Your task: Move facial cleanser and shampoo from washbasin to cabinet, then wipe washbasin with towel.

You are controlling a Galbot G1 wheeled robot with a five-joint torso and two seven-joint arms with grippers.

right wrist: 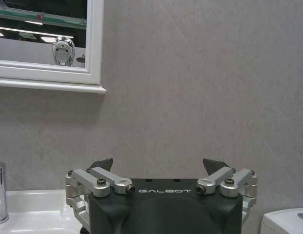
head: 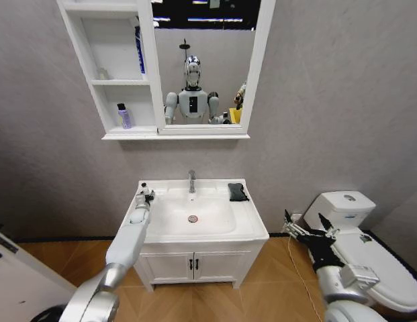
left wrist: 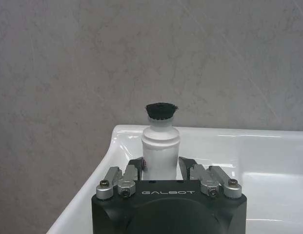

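1. My right gripper (head: 303, 225) hangs at the lower right of the head view, fingers spread wide and empty, beside the white toilet (head: 369, 255).
2. My left gripper (left wrist: 161, 168) sits at the back left corner of the white rectangular ceramic washbasin (head: 248, 225), fingers closed against a white black-capped bottle (left wrist: 161, 148).
3. The small black folded towel (head: 238, 192) lies on the basin's back right.
4. Upper left, a purple black-capped bottle (head: 124, 116) stands on the bottom shelf of the white wall-hung cabinet (head: 101, 84).

The left arm reached forward and up, its white forearm nearly straight, with the left gripper (head: 145, 195) at its far end. In the left wrist view, its fingers (left wrist: 135, 166) stood closed in from both sides, the black palm block below them. The right arm hung lower and to the side, elbow bent. The right gripper (head: 304, 227) pointed forward, its dark fingertips (right wrist: 102, 164) spread wide apart with nothing between.
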